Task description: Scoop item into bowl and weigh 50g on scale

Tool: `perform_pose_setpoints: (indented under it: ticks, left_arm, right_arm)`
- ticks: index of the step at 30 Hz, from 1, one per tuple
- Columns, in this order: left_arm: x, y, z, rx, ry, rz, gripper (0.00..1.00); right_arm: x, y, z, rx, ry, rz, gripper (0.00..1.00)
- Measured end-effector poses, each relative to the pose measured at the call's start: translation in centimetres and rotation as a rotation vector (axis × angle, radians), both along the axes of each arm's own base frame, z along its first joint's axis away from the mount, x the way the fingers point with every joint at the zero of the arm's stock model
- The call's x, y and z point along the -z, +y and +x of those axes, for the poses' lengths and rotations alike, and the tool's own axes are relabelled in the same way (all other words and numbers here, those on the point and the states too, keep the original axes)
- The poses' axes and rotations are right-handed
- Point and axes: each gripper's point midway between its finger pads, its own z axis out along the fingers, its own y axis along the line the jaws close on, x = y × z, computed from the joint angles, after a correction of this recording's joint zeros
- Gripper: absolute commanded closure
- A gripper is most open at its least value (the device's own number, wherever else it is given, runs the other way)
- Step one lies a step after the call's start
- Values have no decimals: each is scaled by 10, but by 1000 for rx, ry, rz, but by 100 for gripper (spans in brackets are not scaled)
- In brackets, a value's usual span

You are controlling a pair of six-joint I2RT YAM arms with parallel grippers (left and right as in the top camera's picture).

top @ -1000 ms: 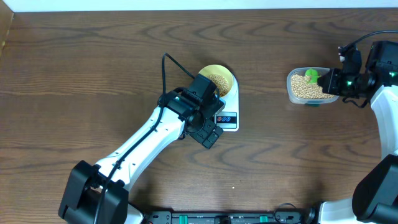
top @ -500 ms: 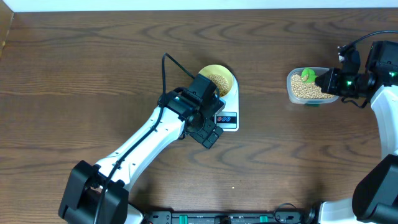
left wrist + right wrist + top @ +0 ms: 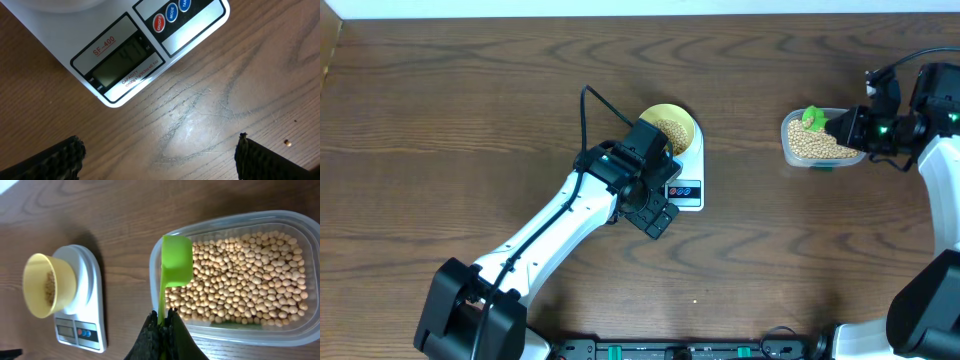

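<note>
Much of the scale [image 3: 688, 186] hides under the left arm [image 3: 570, 215]; display [image 3: 120, 57] digits illegible.

At bottom centre the right gripper [image 3: 164, 317] pinches the handle of a green scoop [image 3: 177, 267]; its cup sits over the left rim of a clear tub [image 3: 235, 221] of beans [image 3: 245, 275]; at left, a yellow bowl [image 3: 47, 285] holding a few beans rests on the scale [image 3: 90, 310].

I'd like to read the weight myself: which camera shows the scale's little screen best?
The left wrist view: the screen is close and large, though its digits look faint. Overhead, the scale is small and partly hidden under the left arm. The right wrist view shows the screen tiny and unreadable.
</note>
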Motion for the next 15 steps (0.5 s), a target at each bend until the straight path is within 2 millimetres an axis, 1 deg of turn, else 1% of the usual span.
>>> perform_pose_setpoints:
  ticks: [6,15]
  left_arm:
    - [0,0,0,0,0,0,2]
    - [0,0,0,0,0,0,2]
  right_arm:
    - [-13,7,3,-9,-16,52,99]
    - [-34,29,8,-80,-89,187,99]
